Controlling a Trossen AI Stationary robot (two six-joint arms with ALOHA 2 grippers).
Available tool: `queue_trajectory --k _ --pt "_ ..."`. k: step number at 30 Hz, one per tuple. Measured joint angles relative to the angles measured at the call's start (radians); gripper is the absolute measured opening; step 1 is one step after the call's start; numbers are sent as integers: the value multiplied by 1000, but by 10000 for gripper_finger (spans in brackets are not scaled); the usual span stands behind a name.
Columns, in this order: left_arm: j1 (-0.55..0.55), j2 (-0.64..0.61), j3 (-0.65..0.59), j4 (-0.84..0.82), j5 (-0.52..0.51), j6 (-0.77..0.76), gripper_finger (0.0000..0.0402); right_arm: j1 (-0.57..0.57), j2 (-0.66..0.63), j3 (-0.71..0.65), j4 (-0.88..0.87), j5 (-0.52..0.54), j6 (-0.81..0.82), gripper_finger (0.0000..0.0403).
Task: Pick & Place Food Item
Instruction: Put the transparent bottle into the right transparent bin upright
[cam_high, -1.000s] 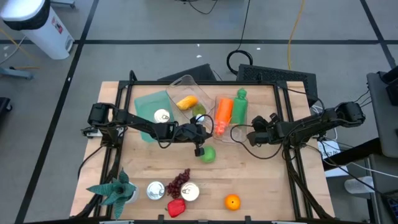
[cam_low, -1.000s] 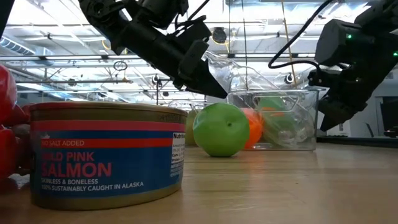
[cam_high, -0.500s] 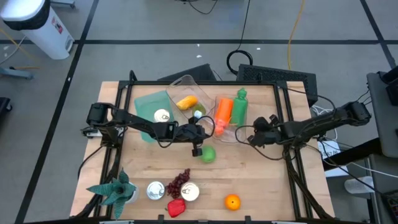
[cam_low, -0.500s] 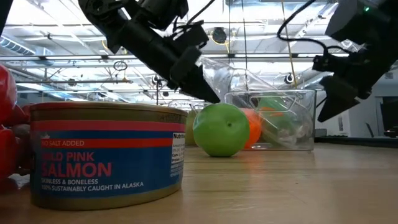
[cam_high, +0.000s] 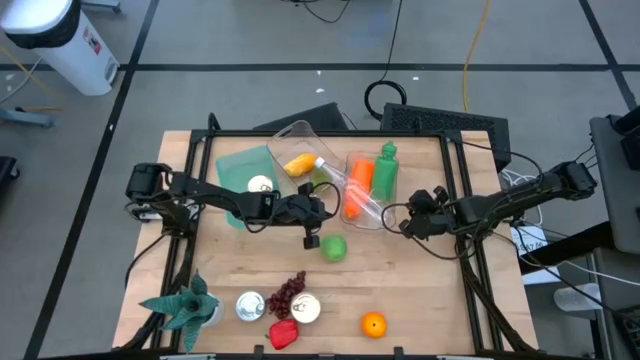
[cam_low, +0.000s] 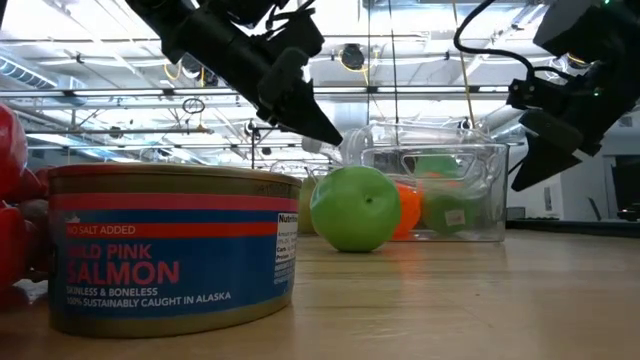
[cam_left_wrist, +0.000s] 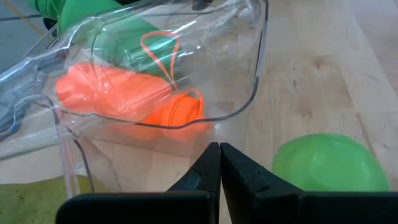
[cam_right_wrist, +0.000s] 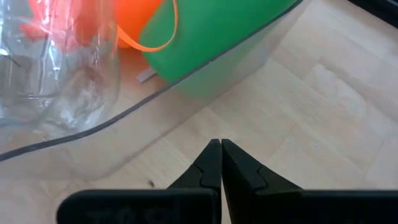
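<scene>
The green apple (cam_high: 334, 248) sits on the worktop (cam_high: 420, 300) just beside the clear bin (cam_high: 362, 205) — the left hand (cam_high: 322, 212), fingers together and empty, hangs just above it; right hand (cam_high: 406, 222) pinched together beside the bin.

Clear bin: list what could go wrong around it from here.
1. The left gripper, shut, sits at the clear bin's edge beside the apple; a sweep could roll the apple away.
2. The right gripper, also shut, is close to the bin's other side; pushing in could slide or tip it, spilling the orange bottle and green bottle.
</scene>
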Motion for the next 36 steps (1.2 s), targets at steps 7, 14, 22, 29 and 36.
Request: queue_trajectory --k 7,14,22,29,36 --pt "-6 -15 -1 -52 0 11 21 1 0 -1 -6 -56 28 0" --pt "-4 -213 0 -268 -75 182 21 53 1 -74 49 -105 86 0" --pt "104 -312 43 -421 -217 530 36 72 0 -112 101 -176 85 0" --pt "159 -252 117 -437 -197 841 179 72 -4 -112 164 -182 36 0" --pt "151 -122 127 -272 -412 1110 316 72 -13 -112 179 -182 20 0"
